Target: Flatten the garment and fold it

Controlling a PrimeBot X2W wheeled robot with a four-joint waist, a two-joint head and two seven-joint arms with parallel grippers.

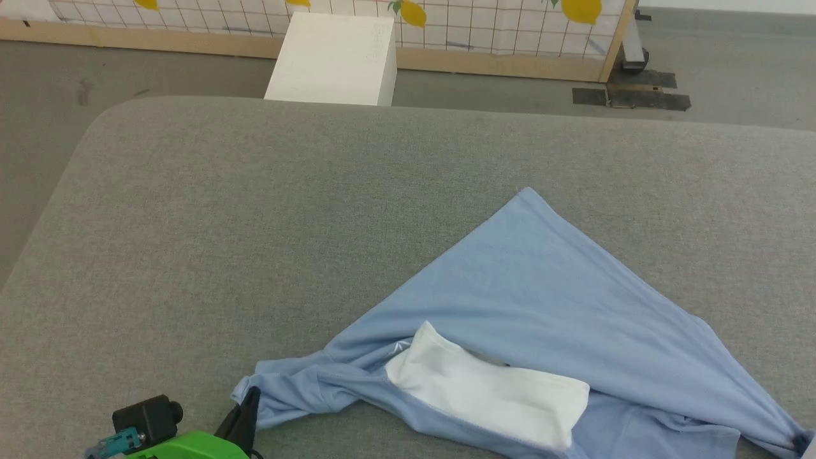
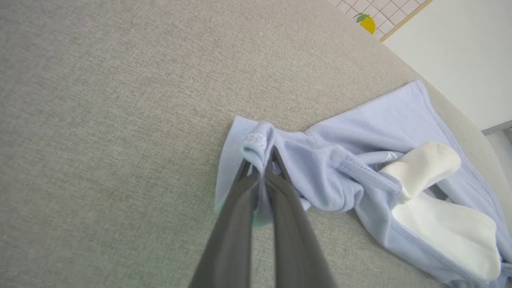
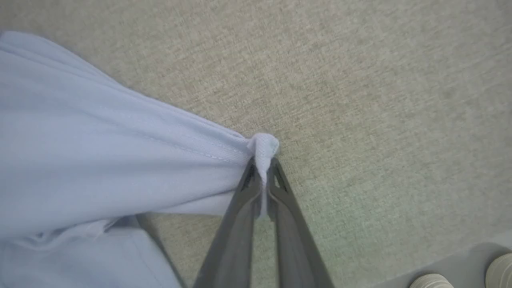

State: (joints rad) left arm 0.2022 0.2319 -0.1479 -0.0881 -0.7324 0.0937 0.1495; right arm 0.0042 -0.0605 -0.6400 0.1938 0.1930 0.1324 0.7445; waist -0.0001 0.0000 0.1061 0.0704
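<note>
The garment (image 1: pixel 542 299) is a light-blue cloth spread in a rough triangle on the grey padded table (image 1: pixel 255 210), with a white part (image 1: pixel 491 389) lying near its front edge. My left gripper (image 1: pixel 248 398) is shut on the garment's bunched left corner (image 2: pixel 260 140) at the lower left. In the left wrist view the left gripper (image 2: pixel 262 158) pinches a fold of blue cloth between its dark fingers. My right gripper (image 3: pixel 263 162) is shut on another corner of the garment (image 3: pixel 120 160), with a small tuft poking out above the fingertips. That corner (image 1: pixel 797 440) lies at the head view's lower right edge.
A white box (image 1: pixel 335 60) stands on the floor beyond the table's far edge. Behind it runs a wooden-framed screen (image 1: pixel 510 38) with a grid and lemon print. The table's left and far parts carry nothing.
</note>
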